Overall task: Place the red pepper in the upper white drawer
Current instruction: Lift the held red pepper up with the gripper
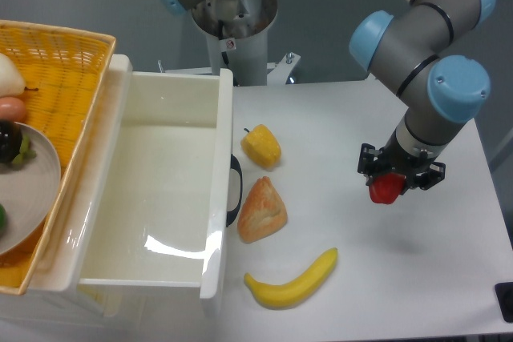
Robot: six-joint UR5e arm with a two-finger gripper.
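The red pepper (385, 189) is small and glossy red. My gripper (398, 172) is shut on it from above and holds it above the table at the right side. The upper white drawer (223, 143) stands open at the left, its deep inside empty, with the black handle (235, 190) on its front panel facing the table. The gripper is well to the right of the drawer.
A yellow pepper (261, 146), a piece of bread (261, 211) and a banana (292, 282) lie on the table between the drawer and the gripper. An orange wicker basket (72, 78) with a grey plate and fruit sits at the far left.
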